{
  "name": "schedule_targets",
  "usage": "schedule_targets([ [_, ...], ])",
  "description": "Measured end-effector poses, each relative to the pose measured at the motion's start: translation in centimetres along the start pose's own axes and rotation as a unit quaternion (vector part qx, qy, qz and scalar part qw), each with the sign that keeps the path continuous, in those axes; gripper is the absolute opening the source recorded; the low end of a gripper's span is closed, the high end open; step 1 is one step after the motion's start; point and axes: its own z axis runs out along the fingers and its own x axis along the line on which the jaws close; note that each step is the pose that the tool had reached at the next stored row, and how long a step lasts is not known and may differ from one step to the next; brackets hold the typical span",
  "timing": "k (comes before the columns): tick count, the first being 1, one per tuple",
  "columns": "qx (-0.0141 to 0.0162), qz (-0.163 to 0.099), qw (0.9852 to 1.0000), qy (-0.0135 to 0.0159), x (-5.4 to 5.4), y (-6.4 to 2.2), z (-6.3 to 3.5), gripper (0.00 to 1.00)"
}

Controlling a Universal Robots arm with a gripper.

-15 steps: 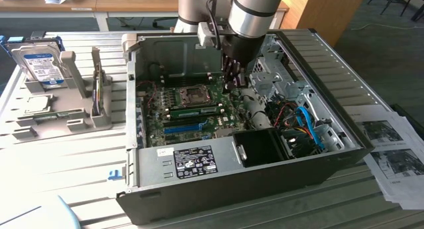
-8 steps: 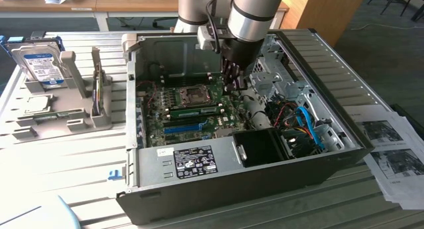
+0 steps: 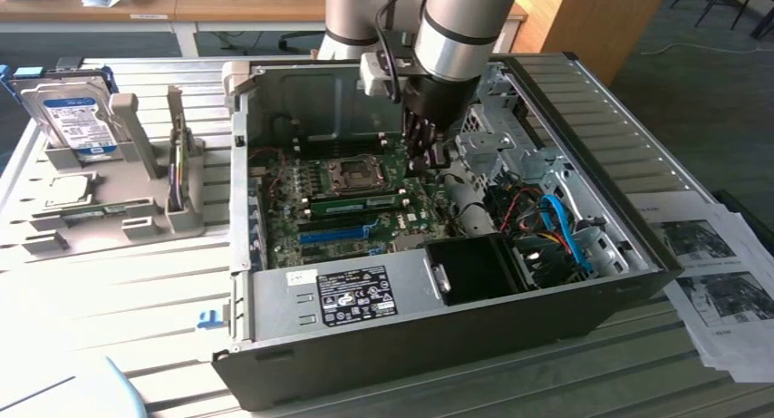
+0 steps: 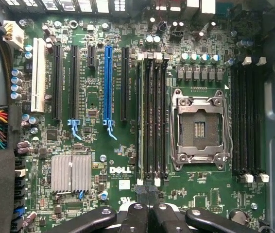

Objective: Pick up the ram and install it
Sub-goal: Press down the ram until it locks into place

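1. Starting at the exterior view's left, a drive (image 3: 72, 119) stands in a grey rack (image 3: 158, 220) on the surface (image 3: 109, 291), well apart from the work.
2. The ram (image 3: 358, 203) lies inside the open case (image 3: 400, 345), in a slot on the board (image 3: 362, 235) near the socket (image 3: 353, 172). In the wrist view the ram (image 4: 140, 116) fills the slot of that bank farthest from the socket. I cannot tell whether it is fully seated.
3. The hand (image 3: 426, 157) hangs over the board, to the exterior view's right of the ram. Its fingers are pressed together with nothing between them. The wrist view puts the hand (image 4: 148, 206) just past one end of the ram slots.
4. The ram is probably light, stiff and thin, and easily damaged.
   - It is best taken by its two long flat faces near the top edge, or by the short ends, clear of the contacts.
   - Any push should go straight down on the top edge, evenly.
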Motion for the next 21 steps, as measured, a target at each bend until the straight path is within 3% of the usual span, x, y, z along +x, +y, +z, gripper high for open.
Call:
schedule_targets([
  [21, 0.0000, 0.000, 1.0000, 0.0000, 0.1, -0.08, 1.58, 0.09],
])
